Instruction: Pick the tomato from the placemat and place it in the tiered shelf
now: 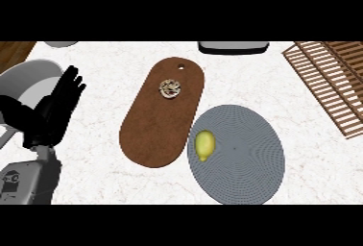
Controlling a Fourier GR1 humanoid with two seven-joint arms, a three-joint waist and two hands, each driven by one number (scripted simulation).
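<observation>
Nearest you, lower left: the left hand (55,108) is up by the view's edge, fingers straight and apart, holding nothing, resting. The right hand isn't in view, so you can't tell its state.

Next out, centre-right: the grey round placemat (245,163) lies flat on the white marble counter (99,182). On its left part sits a pale yellow-green oval thing (205,145), close to the mat's left rim. It looks more like a lemon than a tomato, but it's the only thing on the mat, so treat it as the task's thing w/ caution. Nothing touches it.

Just left of the mat, its edge touching or slightly under it: a long brown cutting board (157,125) w/ a small mottled round item (170,89) near its far end.

Far right: the wooden tiered shelf (333,81), slatted, partly cut off by the view's edge. No fruit shows on it in what's visible.

Far edge: a grey tray-like object (233,47); far left, a grey bowl-like shape (32,84) behind the hand.

Risks, as a judgement:
- Wrong pick: colour doesn't match "tomato"; the mottled item on the board could be grabbed instead.
- The oval shape may roll off the mat when fingers close.
- The shelf is well apart from the mat and from the left hand; a reach across could sweep the board.
- Slats have gaps; a poor set-down could let it tip or roll out.

Labels or writing: none readable anywhere.
</observation>
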